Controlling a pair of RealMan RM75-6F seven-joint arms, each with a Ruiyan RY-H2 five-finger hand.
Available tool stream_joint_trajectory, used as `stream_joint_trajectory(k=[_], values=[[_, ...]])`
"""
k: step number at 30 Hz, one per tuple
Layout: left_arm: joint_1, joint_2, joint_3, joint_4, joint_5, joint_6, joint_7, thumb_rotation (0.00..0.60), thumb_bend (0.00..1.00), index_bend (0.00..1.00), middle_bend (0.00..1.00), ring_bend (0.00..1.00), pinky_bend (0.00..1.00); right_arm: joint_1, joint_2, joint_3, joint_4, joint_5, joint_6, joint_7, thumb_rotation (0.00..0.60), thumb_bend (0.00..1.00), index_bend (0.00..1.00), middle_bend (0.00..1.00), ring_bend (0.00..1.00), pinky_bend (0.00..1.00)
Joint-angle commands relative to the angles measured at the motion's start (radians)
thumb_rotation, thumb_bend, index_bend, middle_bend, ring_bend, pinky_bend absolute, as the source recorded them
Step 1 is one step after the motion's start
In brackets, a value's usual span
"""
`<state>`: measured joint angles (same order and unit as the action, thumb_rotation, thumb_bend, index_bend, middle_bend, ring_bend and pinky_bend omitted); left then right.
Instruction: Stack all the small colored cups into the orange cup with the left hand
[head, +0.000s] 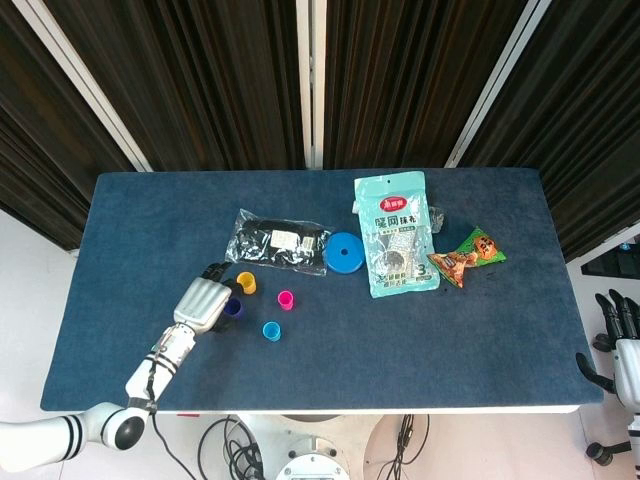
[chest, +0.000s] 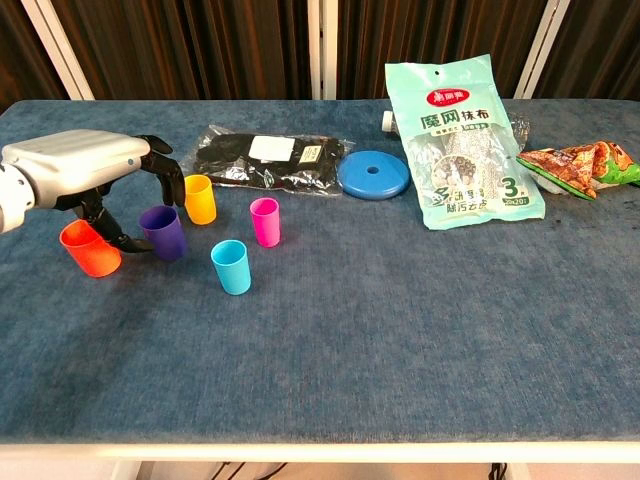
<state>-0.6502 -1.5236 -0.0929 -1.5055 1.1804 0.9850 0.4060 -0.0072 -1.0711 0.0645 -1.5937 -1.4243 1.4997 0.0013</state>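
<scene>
My left hand (chest: 80, 165) is down around the purple cup (chest: 162, 232), fingers spread and holding nothing; the orange cup (chest: 90, 248) stands just beside it near the table's (chest: 400, 330) left edge, yellow cup (chest: 199, 199) behind

My head view looks steeply down from high, taking in the whole table (head: 480, 330). My chest view sits low, near the front edge, facing across; both share the tabletop.
</scene>
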Motion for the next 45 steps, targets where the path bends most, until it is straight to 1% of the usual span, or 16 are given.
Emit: stream_joint_trajectory(k=[1, 6, 11, 19, 23, 29, 32, 36, 39, 45], values=[[0.0, -0.015, 0.005, 0.024, 0.016, 0.007, -0.012, 0.6, 0.22, 0.39, 0.38, 0.05, 0.1, 0.0, -0.001, 0.001, 0.002, 0.002, -0.001, -0.003, 0.6, 0.23, 0.0, 0.0, 0.0, 0.0], [0.0, -0.032, 0.004, 0.051, 0.029, 0.017, -0.021, 0.6, 0.24, 0.4, 0.41, 0.06, 0.1, 0.001, -0.003, 0.002, 0.006, 0.004, -0.006, -0.003, 0.6, 0.23, 0.0, 0.0, 0.0, 0.0], [0.0, -0.043, 0.005, 0.068, 0.035, 0.024, -0.016, 0.6, 0.25, 0.44, 0.43, 0.07, 0.07, 0.003, -0.005, 0.002, 0.007, 0.004, -0.011, -0.001, 0.6, 0.24, 0.0, 0.0, 0.0, 0.0], [0.003, -0.036, 0.001, 0.047, 0.05, 0.042, -0.014, 0.6, 0.26, 0.48, 0.46, 0.08, 0.06, 0.003, -0.005, 0.003, 0.007, 0.004, -0.012, 0.001, 0.6, 0.24, 0.0, 0.0, 0.0, 0.0], [0.013, -0.005, -0.015, -0.004, 0.063, 0.086, -0.007, 0.6, 0.26, 0.48, 0.46, 0.08, 0.06, 0.002, -0.002, 0.003, 0.004, 0.001, -0.009, 0.001, 0.6, 0.24, 0.0, 0.0, 0.0, 0.0], [0.053, 0.105, -0.025, -0.141, 0.075, 0.175, 0.048, 0.6, 0.26, 0.48, 0.48, 0.08, 0.06, 0.003, 0.003, 0.004, 0.003, -0.006, -0.005, 0.005, 0.6, 0.24, 0.0, 0.0, 0.0, 0.0], [0.083, 0.166, -0.011, -0.217, 0.065, 0.204, 0.077, 0.6, 0.26, 0.48, 0.49, 0.09, 0.05, 0.004, 0.0, 0.004, 0.009, -0.004, -0.01, 0.014, 0.6, 0.23, 0.0, 0.0, 0.0, 0.0], [0.12, 0.224, 0.03, -0.286, 0.057, 0.219, 0.113, 0.6, 0.26, 0.49, 0.49, 0.09, 0.05, 0.005, -0.001, 0.005, 0.013, -0.004, -0.012, 0.019, 0.6, 0.24, 0.0, 0.0, 0.0, 0.0], [0.142, 0.234, 0.046, -0.301, 0.053, 0.231, 0.107, 0.6, 0.26, 0.49, 0.49, 0.1, 0.04, 0.005, -0.002, 0.005, 0.01, -0.005, -0.011, 0.017, 0.6, 0.24, 0.0, 0.0, 0.0, 0.0], [0.154, 0.213, 0.052, -0.266, 0.05, 0.223, 0.081, 0.6, 0.26, 0.49, 0.49, 0.1, 0.04, 0.001, 0.004, 0.003, -0.002, -0.013, 0.001, 0.007, 0.6, 0.24, 0.0, 0.0, 0.0, 0.0]])
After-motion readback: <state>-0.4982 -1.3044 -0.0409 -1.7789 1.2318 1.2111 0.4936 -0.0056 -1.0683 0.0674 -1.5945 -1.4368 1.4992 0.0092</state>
